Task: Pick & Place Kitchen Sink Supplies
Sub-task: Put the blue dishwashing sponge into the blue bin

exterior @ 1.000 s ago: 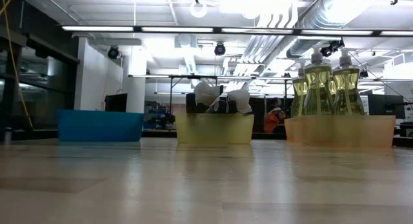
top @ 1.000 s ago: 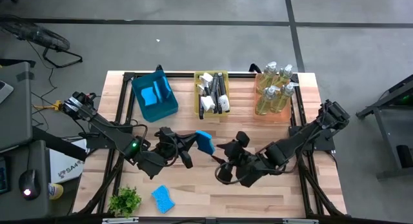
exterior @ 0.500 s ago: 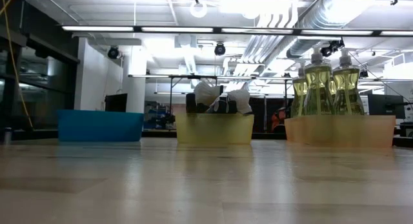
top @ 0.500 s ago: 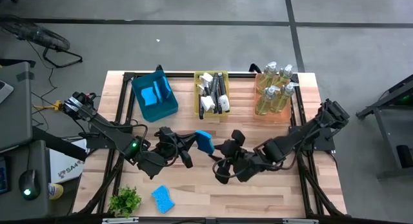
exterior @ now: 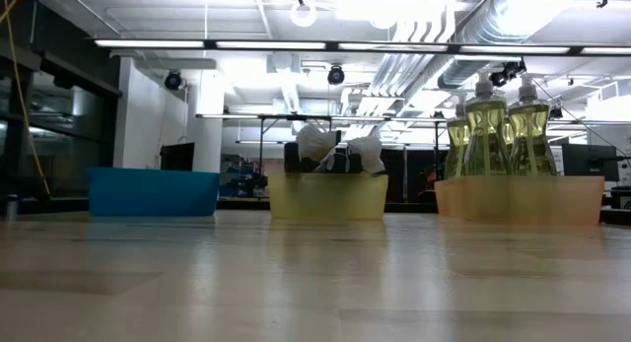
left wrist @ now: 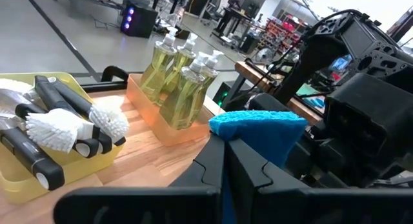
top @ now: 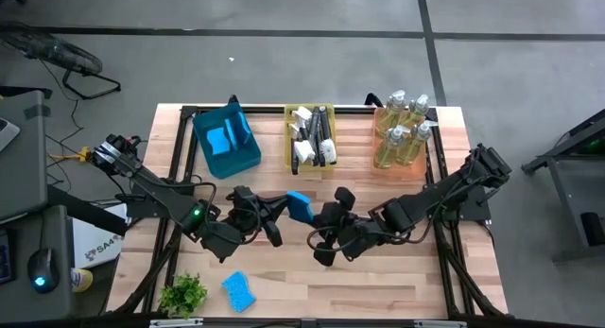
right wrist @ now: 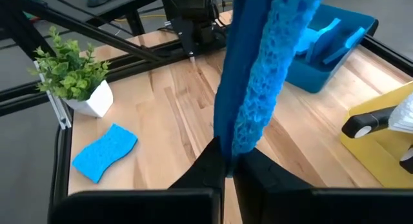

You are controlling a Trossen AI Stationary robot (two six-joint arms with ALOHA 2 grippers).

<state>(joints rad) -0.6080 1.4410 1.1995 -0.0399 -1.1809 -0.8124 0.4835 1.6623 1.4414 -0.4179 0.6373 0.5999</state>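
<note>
Wooden slat table (top: 397, 281) on a black frame, grey workshop floor around it.

Item, held: one blue wavy-edged sponge (top: 301, 207), lifted above the table's middle, just in front of the yellow bin (top: 310, 139). It stands on edge between both grippers. Left gripper (top: 281, 207) is clamped on its left side; in the left wrist view the sponge (left wrist: 258, 130) rises just past the closed fingertips. Right gripper (top: 321, 217) is closed on its right side; in the right wrist view the sponge (right wrist: 261, 62) stands upright out of the pinched fingers (right wrist: 216, 161).

Yellow bin: dish brushes (top: 312, 134), black handles, white heads.

Left of yellow bin: blue bin (top: 227, 144) with more blue sponges inside.

Right of yellow bin: orange bin (top: 402, 144) with pump bottles (top: 405, 125) of yellow-green liquid.

Well in front of the blue bin, near the table's front edge: second loose sponge (top: 238, 291), flat; small potted plant (top: 182, 294) just beside it.
</note>
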